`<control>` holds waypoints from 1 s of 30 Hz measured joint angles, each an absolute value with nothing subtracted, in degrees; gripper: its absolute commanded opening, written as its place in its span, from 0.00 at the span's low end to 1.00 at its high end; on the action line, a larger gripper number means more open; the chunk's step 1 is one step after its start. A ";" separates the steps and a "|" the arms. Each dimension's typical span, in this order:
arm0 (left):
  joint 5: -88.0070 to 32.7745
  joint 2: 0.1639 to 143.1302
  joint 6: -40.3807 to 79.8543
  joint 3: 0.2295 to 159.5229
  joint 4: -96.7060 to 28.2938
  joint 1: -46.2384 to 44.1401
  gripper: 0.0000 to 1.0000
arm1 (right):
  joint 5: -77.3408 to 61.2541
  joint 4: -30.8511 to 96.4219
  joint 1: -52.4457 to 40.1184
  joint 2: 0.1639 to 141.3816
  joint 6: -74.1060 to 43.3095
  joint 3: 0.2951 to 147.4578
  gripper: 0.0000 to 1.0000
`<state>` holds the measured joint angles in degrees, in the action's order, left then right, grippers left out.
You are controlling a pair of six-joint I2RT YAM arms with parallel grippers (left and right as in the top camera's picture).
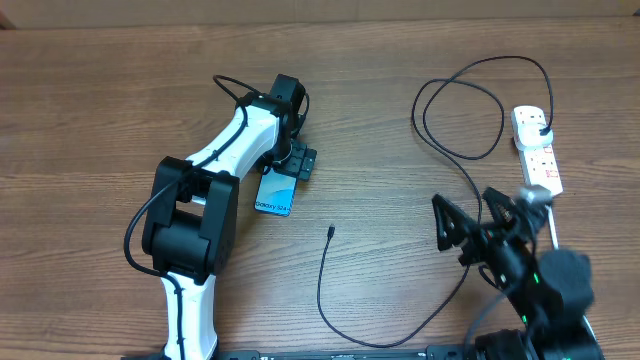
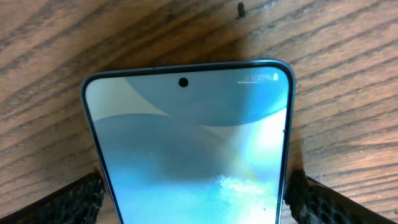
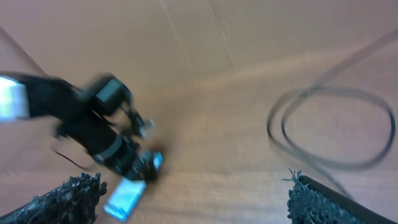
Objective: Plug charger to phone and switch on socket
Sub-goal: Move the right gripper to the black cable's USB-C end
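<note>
The phone (image 1: 274, 193) lies flat on the wood with its blue-and-white screen lit; it fills the left wrist view (image 2: 186, 143). My left gripper (image 1: 280, 175) straddles its far end, open, a finger (image 2: 74, 202) standing close beside each long edge. The charger's thin black cable (image 1: 322, 290) has its tip (image 1: 331, 232) loose on the table just right of the phone. It loops back to a black plug (image 1: 541, 127) in the white socket (image 1: 537, 152) at far right. My right gripper (image 1: 468, 215) hovers open near the socket, nothing between its fingers (image 3: 68, 199).
The cable makes a wide coil (image 1: 462, 110) left of the socket, blurred in the right wrist view (image 3: 329, 130). The left arm (image 1: 200, 200) stretches from the front edge to the phone. The power strip's white cord (image 1: 552, 225) runs toward the right arm.
</note>
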<state>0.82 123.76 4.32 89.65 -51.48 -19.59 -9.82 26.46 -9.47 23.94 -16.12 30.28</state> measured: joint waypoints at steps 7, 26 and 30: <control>0.21 123.76 4.49 89.67 -51.35 -19.40 0.91 | -14.00 26.48 -9.47 43.33 -16.29 34.81 1.00; -1.26 123.66 4.51 89.82 -51.27 -18.96 0.72 | -38.96 11.33 -11.27 77.80 -25.43 36.49 1.00; -2.02 123.66 4.27 90.02 -51.68 -18.90 0.69 | -39.64 8.64 -14.74 83.81 -26.22 36.49 1.00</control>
